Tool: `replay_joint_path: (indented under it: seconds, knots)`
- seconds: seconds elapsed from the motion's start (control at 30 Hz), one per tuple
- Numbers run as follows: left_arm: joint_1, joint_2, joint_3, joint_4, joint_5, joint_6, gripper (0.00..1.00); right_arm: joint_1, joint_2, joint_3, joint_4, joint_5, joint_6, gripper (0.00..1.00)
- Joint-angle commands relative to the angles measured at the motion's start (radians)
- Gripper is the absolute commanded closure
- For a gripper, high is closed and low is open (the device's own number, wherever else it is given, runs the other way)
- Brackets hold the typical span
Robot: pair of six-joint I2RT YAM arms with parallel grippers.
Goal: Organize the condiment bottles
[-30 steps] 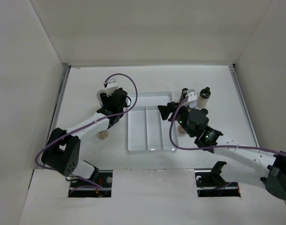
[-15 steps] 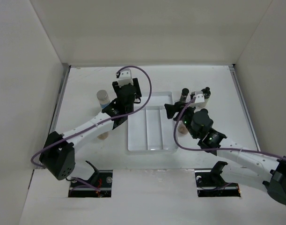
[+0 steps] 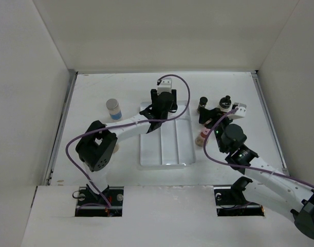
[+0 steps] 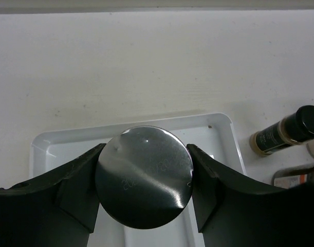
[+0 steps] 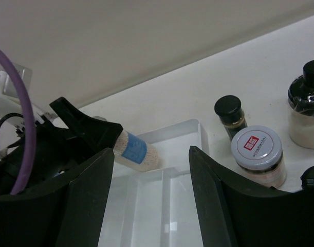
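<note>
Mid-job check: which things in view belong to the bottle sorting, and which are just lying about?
Job: silver-capped jar in the left fingers; blue-labelled jar standing at far left; small black-capped bottle; black-capped jar; pink-capped jar.
Other: white divided tray, probably their destination; purple cable.

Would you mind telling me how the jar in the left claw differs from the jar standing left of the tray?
The held jar is gripped by the left claw and tilted over the tray. The standing jar sits upright on the table, untouched. Both have silver caps and blue labels.
</note>
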Motion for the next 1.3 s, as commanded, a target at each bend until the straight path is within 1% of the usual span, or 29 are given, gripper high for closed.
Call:
replay_joint_path:
  seconds: [0.0, 0.1, 0.2, 0.23, 0.33, 0.37, 0.43, 0.47, 0.63, 0.77, 0.87, 0.97, 1.1, 1.17, 1.27]
  knots:
    - [0.001, -0.005, 0.071, 0.088, -0.011, 0.007, 0.68, -0.006, 0.004, -0.002, 0.046, 0.019, 0.022, 0.33]
    - [-0.003, 0.020, 0.057, 0.081, -0.032, 0.012, 0.64, -0.002, 0.009, 0.001, 0.045, 0.019, 0.024, 0.33]
    - [-0.008, 0.035, 0.051, 0.082, -0.068, 0.029, 0.56, -0.006, 0.010, -0.001, 0.047, 0.017, 0.025, 0.29]
    - [-0.011, 0.038, 0.045, 0.090, -0.072, 0.036, 0.51, -0.002, 0.010, -0.001, 0.044, 0.017, 0.025, 0.28]
    - [-0.015, 0.045, 0.038, 0.099, -0.069, 0.041, 0.22, 0.000, 0.006, 0.002, 0.044, 0.017, 0.022, 0.26]
    - [-0.015, 0.043, 0.038, 0.101, -0.066, 0.041, 0.14, -0.005, 0.003, -0.001, 0.044, 0.017, 0.024, 0.25]
    - [-0.017, 0.022, 0.026, 0.108, -0.068, 0.041, 0.08, -0.006, 0.000, -0.004, 0.044, 0.017, 0.025, 0.25]
    - [-0.017, 0.009, 0.016, 0.121, -0.066, 0.041, 0.06, -0.002, 0.000, -0.002, 0.044, 0.017, 0.024, 0.25]
    - [-0.009, -0.110, -0.060, 0.159, -0.072, 0.059, 0.05, -0.006, 0.026, 0.001, 0.047, 0.010, 0.024, 0.25]
    - [0.037, -0.283, -0.200, 0.180, -0.082, 0.044, 0.05, -0.002, 0.032, 0.006, 0.050, -0.001, 0.024, 0.25]
    - [0.109, -0.440, -0.309, 0.135, -0.101, 0.006, 0.06, -0.002, 0.044, 0.006, 0.052, -0.012, 0.025, 0.25]
    - [0.201, -0.558, -0.380, 0.024, -0.115, -0.031, 0.06, -0.002, 0.058, 0.016, 0.053, -0.035, 0.022, 0.25]
    - [0.291, -0.609, -0.391, -0.134, -0.091, -0.057, 0.06, -0.002, 0.085, 0.022, 0.055, -0.056, 0.024, 0.24]
    - [0.327, -0.606, -0.409, -0.145, -0.086, -0.057, 0.06, 0.006, 0.105, 0.036, 0.053, -0.056, 0.010, 0.23]
    - [0.357, -0.542, -0.403, -0.137, -0.085, -0.059, 0.07, 0.015, 0.130, 0.047, 0.056, -0.059, -0.010, 0.22]
